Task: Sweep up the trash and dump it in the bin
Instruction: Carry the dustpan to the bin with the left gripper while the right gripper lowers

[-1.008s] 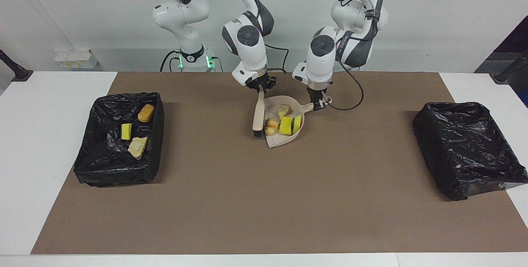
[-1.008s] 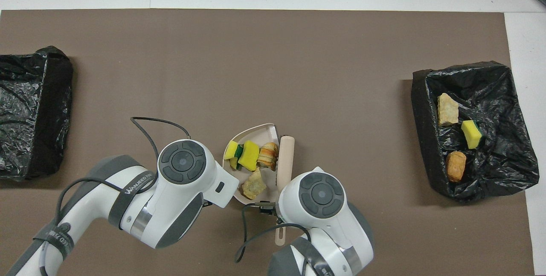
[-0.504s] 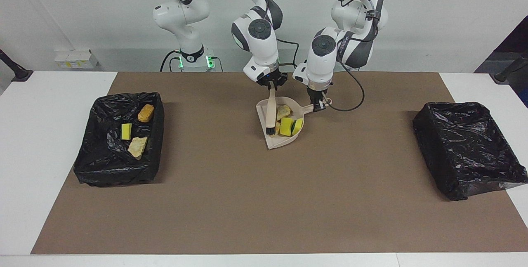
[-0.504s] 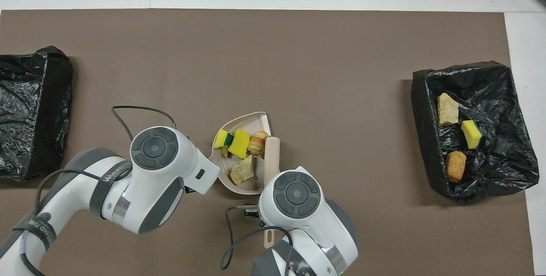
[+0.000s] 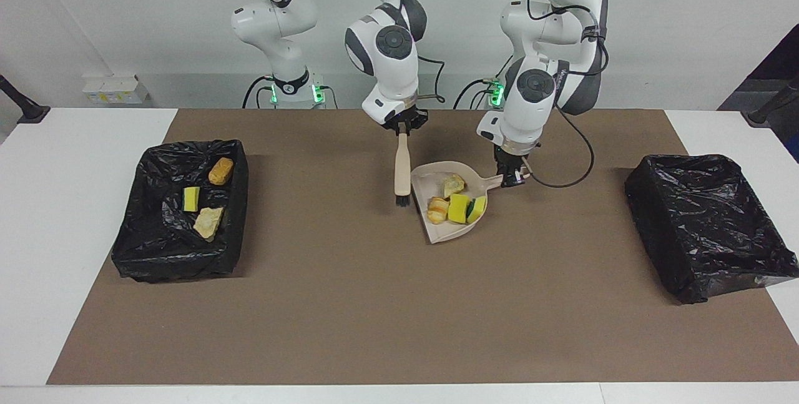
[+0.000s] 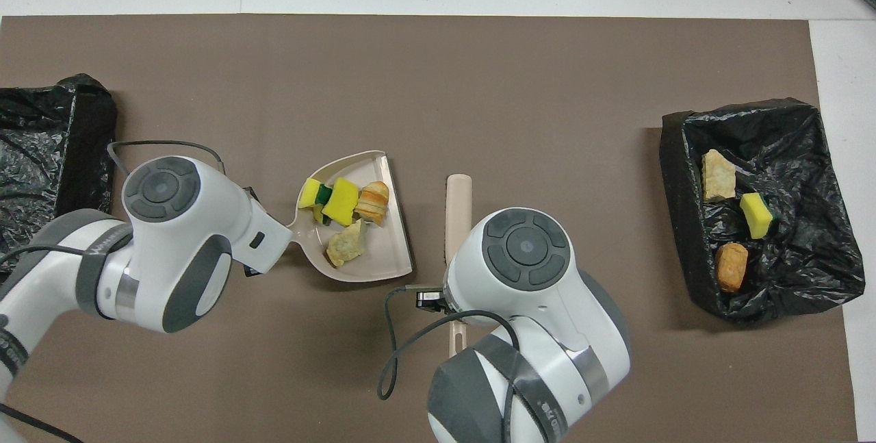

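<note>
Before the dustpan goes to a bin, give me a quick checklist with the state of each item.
1. Left pincer shut on the dustpan handle: ok.
2. Four scraps in the pan, two yellow sponge chunks and two bread lumps: ok.
3. Brush, held by the right pincer, apart from the pan: ok.
4. Loose scraps on the brown mat: none seen, ok.
5. Bin at the left arm's end shows no scraps, has room: ok.
6. Pan level enough to carry: ok.
</note>
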Tool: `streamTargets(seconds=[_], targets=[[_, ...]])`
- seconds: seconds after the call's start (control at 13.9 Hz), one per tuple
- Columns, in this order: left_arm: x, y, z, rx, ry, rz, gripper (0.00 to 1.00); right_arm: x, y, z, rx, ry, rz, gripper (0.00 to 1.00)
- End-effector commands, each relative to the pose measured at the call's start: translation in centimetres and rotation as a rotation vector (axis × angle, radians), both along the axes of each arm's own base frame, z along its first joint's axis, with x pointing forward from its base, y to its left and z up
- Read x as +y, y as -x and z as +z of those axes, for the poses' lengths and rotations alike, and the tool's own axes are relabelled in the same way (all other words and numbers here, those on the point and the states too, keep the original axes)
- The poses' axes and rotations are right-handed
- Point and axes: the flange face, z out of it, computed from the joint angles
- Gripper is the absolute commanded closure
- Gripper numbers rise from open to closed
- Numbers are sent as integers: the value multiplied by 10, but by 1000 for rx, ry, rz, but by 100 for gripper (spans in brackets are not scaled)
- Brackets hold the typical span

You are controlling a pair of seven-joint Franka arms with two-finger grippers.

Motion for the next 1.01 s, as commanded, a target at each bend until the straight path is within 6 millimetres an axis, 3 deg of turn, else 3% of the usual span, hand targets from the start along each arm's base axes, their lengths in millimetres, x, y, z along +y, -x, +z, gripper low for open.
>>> streamTargets(seconds=[0.0,0.07,0.22,0.43,0.58,0.79,0.94], targets=[[28,-23,31,17,-2,7,100,7,4,2,9,-23,10,100],[43,-31,43,22,1,10,100,15,9,0,23,-34,13,100],[60,-44,62,15,18,33,100,50,29,-17,33,-30,14,100],[85,-72,71,35,21,85,100,79,42,-18,22,-52,24,100],[98,-85,77,30,16,104,100,112,52,-46,78,-38,19,100],[123,-97,85,38,-2,93,100,122,60,-81,104,-23,31,100],[141,-108,93,55,1,76,100,128,79,-90,122,4,45,100]])
